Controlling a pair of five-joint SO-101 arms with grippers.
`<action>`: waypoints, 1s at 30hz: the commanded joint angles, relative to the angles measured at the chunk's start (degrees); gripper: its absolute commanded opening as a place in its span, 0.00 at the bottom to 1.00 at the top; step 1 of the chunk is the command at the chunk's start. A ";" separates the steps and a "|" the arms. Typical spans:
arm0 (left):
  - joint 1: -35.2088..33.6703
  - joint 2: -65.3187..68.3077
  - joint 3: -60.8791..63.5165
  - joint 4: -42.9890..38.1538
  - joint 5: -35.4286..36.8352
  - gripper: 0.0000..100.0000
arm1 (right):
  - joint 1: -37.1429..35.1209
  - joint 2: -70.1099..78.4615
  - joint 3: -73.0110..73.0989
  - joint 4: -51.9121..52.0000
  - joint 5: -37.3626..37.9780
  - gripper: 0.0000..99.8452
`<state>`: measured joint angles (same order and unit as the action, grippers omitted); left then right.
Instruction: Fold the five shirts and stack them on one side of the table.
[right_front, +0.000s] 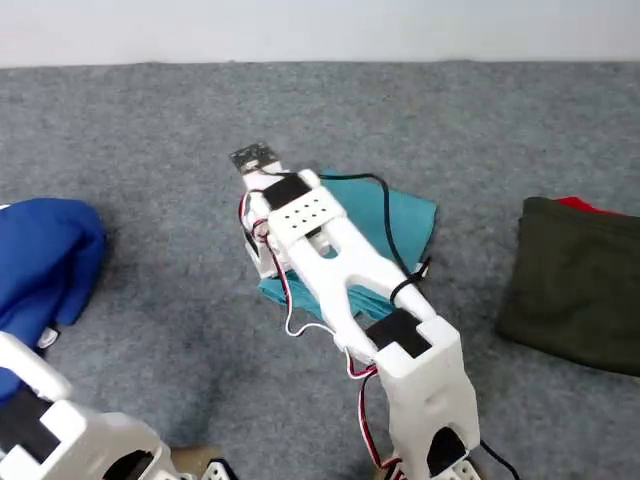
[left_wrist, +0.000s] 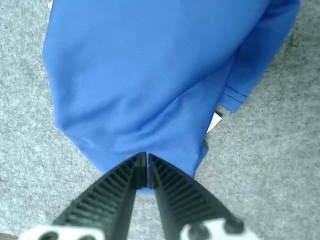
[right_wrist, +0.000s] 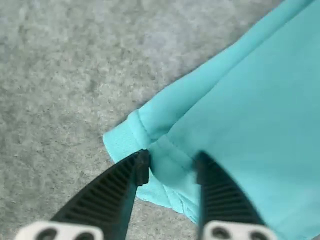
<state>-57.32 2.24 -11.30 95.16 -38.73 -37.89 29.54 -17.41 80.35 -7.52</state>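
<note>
1. The table (right_front: 150, 120) was covered in a grey, carpet-like surface, and shirts were spread across it from left to right.
2. A teal shirt (right_front: 410, 222) was lying crumpled near the middle of the table, partly hidden under the right arm (right_front: 340, 265), which was stretched out over it from the near edge.
3. The right gripper (right_wrist: 172, 167) was held low over a hemmed corner of the teal shirt (right_wrist: 240, 100). Its jaws were spread, one black fingertip (right_wrist: 141, 167) at the corner's edge and the other on the cloth. Nothing was pinched between them.
4. A blue shirt (right_front: 45, 255) was bunched at the left edge of the table, well apart from the teal one, with a small white label (right_front: 45, 338) showing at its near side.
5. The left arm (right_front: 70, 430) was seen at the near left corner, just beside the blue shirt.
6. The left gripper (left_wrist: 146, 167) was poised over the edge of the blue shirt (left_wrist: 150, 75). Its jaws were pressed together, with only a thin line left between them. Whether any cloth was caught there could not be told.
7. A dark olive shirt (right_front: 575, 285) was lying folded at the right side of the table, and a red shirt (right_front: 588, 206) was peeping out along its far edge.
</note>
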 joint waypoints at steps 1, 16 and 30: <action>0.44 -2.99 -2.33 -0.09 -0.26 0.02 | -0.75 0.22 -0.44 0.57 0.53 0.00; 0.44 -3.08 -2.33 -0.09 -0.26 0.02 | 0.66 -1.01 -17.49 16.40 6.15 0.01; 0.26 -3.08 -2.33 0.00 -0.26 0.02 | -4.26 6.64 -19.96 8.22 5.89 0.01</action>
<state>-57.32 2.24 -11.30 95.16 -38.73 -42.46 36.13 -34.55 90.46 -1.89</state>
